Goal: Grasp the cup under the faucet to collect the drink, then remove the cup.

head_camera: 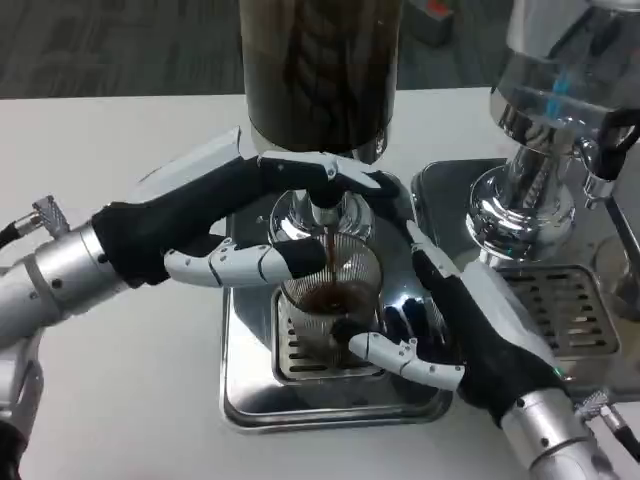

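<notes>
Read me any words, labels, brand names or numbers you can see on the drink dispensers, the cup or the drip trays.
None: no readable text stands on the dark dispenser, the clear cup, the drip tray or the second dispenser to its right.

A cup [330,300] stands on a drip tray [250,400] under the faucet [325,205] of a dispenser [320,70], with a second dispenser [560,120] to its right on the bench [130,400].
</notes>
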Motion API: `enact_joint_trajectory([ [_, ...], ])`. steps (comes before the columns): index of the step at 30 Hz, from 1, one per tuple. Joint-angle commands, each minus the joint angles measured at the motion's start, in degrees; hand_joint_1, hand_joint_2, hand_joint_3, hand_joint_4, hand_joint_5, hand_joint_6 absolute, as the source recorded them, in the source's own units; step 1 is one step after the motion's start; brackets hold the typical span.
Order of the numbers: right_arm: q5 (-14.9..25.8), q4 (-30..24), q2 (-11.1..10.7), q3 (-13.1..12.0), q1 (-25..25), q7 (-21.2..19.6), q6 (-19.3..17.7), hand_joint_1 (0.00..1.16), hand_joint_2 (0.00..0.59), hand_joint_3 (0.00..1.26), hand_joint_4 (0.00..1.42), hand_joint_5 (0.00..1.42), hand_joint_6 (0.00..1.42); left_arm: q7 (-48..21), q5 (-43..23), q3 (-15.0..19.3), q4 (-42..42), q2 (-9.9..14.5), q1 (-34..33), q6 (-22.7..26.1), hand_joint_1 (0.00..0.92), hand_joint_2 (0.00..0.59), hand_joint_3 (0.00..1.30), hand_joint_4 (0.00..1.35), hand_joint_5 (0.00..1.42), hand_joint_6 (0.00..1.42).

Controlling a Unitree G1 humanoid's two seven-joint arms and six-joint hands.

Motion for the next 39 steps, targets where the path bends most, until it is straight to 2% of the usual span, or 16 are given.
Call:
enact_joint_trajectory([
  [1, -0.61, 1.02, 0.05, 0.49, -1.58, -0.79, -1.05, 0.40, 0.114, 0.00, 0.00, 0.00, 0.14, -1.67, 2.21, -1.56, -0.54, 0.99, 2.31, -0.36, 0.151, 0.200, 0.43, 0.32, 0.21, 0.23],
  [10, -2.17, 1.98, -0.20, 1.57, -3.51, -0.35, -0.44, 0.40, 0.109, 0.00, 0.00, 0.00, 0.14, -1.31, 2.38, -1.59, -0.77, 1.41, 2.47, -0.27, 0.156, 0.207, 0.45, 0.34, 0.22, 0.23],
  [13, -2.01, 2.37, -0.37, 1.89, -4.06, 0.06, -0.54, 0.41, 0.080, 0.00, 0.00, 0.00, 0.15, -1.18, 2.45, -1.56, -0.82, 1.53, 2.56, -0.32, 0.157, 0.208, 0.46, 0.34, 0.22, 0.23],
  [20, -2.05, 3.05, -1.04, 2.19, -5.46, 1.03, -0.18, 0.42, 0.073, 0.00, 0.00, 0.00, 0.15, -0.66, 2.80, -1.63, -0.99, 1.73, 2.83, -0.33, 0.158, 0.208, 0.46, 0.35, 0.22, 0.23],
  [27, -3.04, 3.07, -1.44, 2.58, -6.45, 2.45, 0.88, 0.49, 0.100, 0.00, 0.00, 0.00, 0.16, -0.01, 3.04, -1.85, -1.02, 1.87, 2.97, -0.42, 0.158, 0.210, 0.48, 0.36, 0.23, 0.23],
  [39, -5.07, 3.31, -1.30, 3.48, -7.70, 3.13, 2.78, 0.53, 0.115, 0.00, 0.00, 0.02, 0.19, 0.70, 3.12, -2.05, -1.09, 2.40, 3.14, -0.57, 0.140, 0.209, 0.49, 0.38, 0.24, 0.24],
])
